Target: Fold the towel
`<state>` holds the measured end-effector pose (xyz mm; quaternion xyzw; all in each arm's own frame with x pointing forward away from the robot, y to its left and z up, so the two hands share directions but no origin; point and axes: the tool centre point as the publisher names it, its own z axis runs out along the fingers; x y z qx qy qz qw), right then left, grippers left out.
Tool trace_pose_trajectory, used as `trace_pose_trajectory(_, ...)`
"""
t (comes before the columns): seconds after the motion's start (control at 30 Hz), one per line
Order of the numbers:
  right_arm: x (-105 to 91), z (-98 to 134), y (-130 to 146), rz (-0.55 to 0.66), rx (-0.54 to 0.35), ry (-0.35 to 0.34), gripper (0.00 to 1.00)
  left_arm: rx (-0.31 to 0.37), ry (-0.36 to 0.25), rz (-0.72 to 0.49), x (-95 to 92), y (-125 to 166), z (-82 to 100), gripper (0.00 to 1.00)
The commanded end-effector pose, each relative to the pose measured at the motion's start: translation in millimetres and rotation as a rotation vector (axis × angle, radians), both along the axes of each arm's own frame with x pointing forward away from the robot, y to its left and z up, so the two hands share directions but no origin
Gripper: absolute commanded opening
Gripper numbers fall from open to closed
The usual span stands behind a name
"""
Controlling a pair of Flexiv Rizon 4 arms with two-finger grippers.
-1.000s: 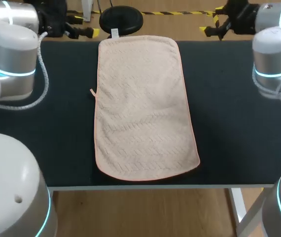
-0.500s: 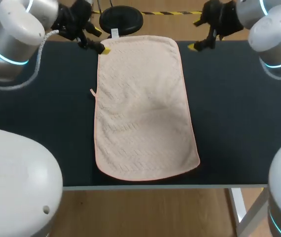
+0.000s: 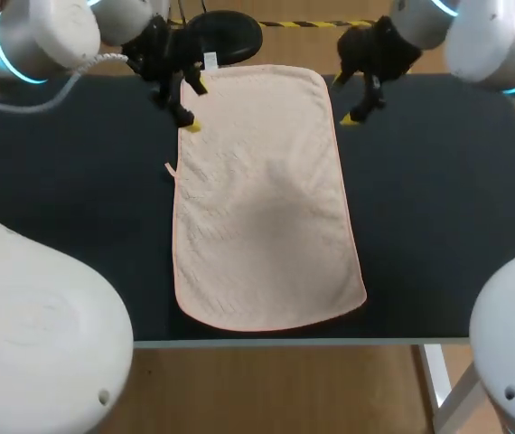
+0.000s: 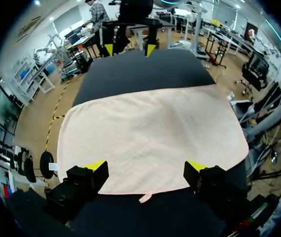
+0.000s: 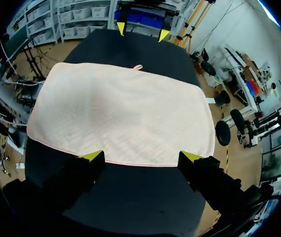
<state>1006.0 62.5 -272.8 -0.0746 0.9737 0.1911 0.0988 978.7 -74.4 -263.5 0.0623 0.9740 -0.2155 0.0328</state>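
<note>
One towel (image 3: 262, 199) lies flat on the black table (image 3: 438, 208), left hand (image 4: 146, 167) and right hand (image 5: 142, 156) spread wide.

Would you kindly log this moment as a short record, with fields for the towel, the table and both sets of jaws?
towel: pale pink rectangular terry towel, flat and unfolded, long side running away from the robot
surface: black tabletop
left jaws: open, at the towel's left long edge near its far end
right jaws: open, just beside the towel's right long edge near its far end
contact: neither touches the cloth
fold: not yet begun
</note>
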Motion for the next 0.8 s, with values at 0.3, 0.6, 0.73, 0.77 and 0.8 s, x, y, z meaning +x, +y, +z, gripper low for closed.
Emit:
trace_pose_trajectory(0.3, 9.0, -39, 12, -0.105, -0.304, 0.093, 1.0, 0.143, -0.002, -0.024, 11.5, -7, -42.1, 1.0)
trace_pose_trajectory(0.6, 12.8, -69, 14, -0.156, -0.283, 0.028, 1.0, 0.133, -0.048, 0.127, 27.3, -6, -67.5, 1.0)
trace_pose_trajectory(0.73, 13.4, -82, 11, -0.173, -0.25, 0.031, 1.0, 0.146, -0.073, 0.115, 32.7, -4, -80.4, 1.0)
trace_pose_trajectory(0.77, 13.6, -85, 10, -0.178, -0.246, 0.036, 1.0, 0.154, -0.085, 0.113, 34.3, -3, -82.5, 1.0)
trace_pose_trajectory(0.8, 13.8, -87, 10, -0.177, -0.246, 0.032, 1.0, 0.146, -0.095, 0.114, 35.7, -2, -84.4, 1.0)
